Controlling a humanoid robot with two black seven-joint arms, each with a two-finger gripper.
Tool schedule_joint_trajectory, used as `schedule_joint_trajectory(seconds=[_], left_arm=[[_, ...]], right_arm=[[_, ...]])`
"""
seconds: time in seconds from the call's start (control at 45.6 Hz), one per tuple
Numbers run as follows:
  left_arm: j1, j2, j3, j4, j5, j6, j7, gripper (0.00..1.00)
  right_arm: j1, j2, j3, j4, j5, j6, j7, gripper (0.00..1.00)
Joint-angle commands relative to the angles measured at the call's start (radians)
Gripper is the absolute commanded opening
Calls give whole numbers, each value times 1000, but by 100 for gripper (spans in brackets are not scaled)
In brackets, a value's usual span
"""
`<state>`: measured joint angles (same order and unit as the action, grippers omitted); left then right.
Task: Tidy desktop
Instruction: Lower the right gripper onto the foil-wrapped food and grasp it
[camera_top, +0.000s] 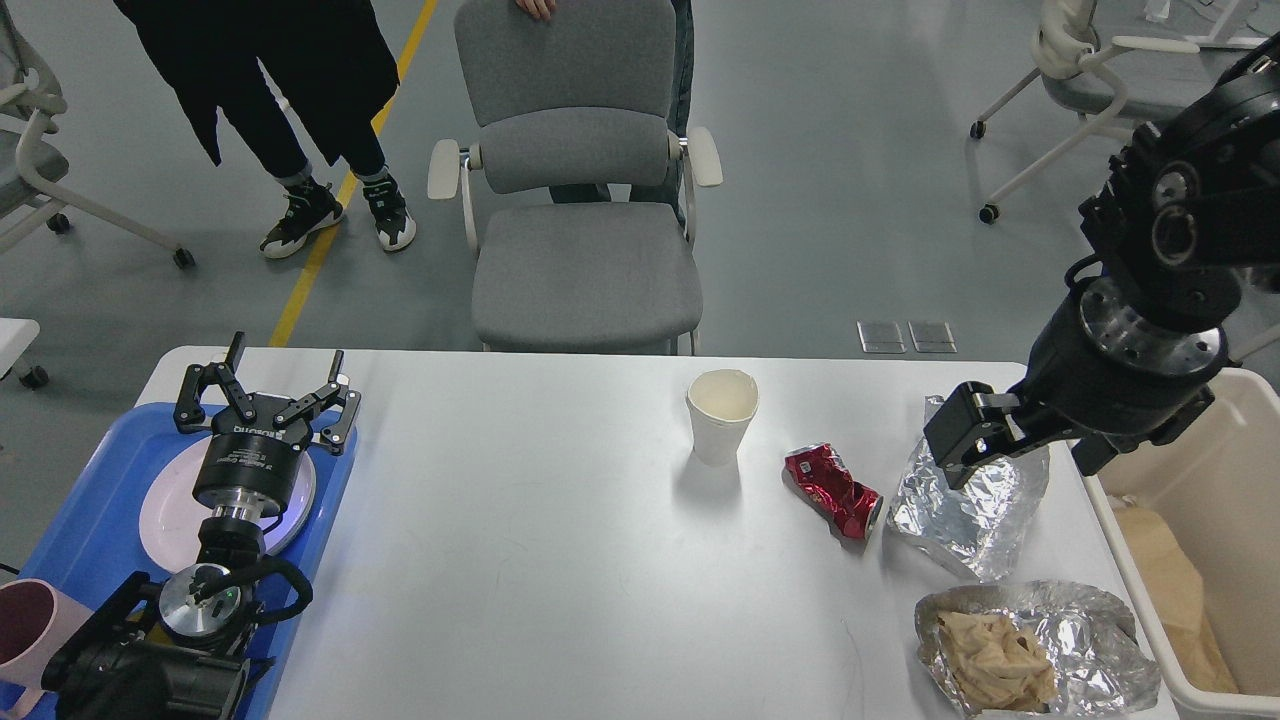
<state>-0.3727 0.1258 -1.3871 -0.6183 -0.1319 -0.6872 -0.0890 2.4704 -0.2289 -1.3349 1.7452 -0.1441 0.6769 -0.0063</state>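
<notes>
The white desktop (560, 540) carries a white paper cup (721, 415) standing upright, a crushed red can (833, 489), a crumpled foil sheet (960, 505) and a second foil (1090, 640) holding brown paper (995, 655). My right gripper (1020, 450) hangs over the far foil sheet, its two fingers spread apart, holding nothing. My left gripper (287, 352) is open and empty above a white plate (165, 510) on the blue tray (90, 500) at the left edge.
A beige bin (1240, 470) with brown paper inside stands off the table's right end. A pink cup (25, 625) sits at the tray's near corner. A grey chair (585, 260) and a standing person (290, 100) are beyond the far edge.
</notes>
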Motion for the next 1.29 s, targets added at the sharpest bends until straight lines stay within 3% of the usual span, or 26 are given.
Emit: schedule_joint_trajectory(seconds=[0.0, 0.438, 0.811, 1.096, 1.271], left_arm=[[0, 0, 0, 0, 0, -3, 0, 96], [0, 0, 0, 0, 0, -6, 0, 96], [0, 0, 0, 0, 0, -6, 0, 96], [0, 0, 0, 0, 0, -6, 0, 96], [0, 0, -1, 0, 0, -6, 0, 96]], right_arm=[[-33, -12, 8, -3, -3, -10, 2, 100], [-479, 71, 112, -32, -46, -312, -1, 100], [-855, 209, 143, -165, -58, -668, -17, 98], [-956, 218, 143, -266, -57, -697, -21, 98], [-1015, 214, 123, -332, -55, -698, -72, 97]])
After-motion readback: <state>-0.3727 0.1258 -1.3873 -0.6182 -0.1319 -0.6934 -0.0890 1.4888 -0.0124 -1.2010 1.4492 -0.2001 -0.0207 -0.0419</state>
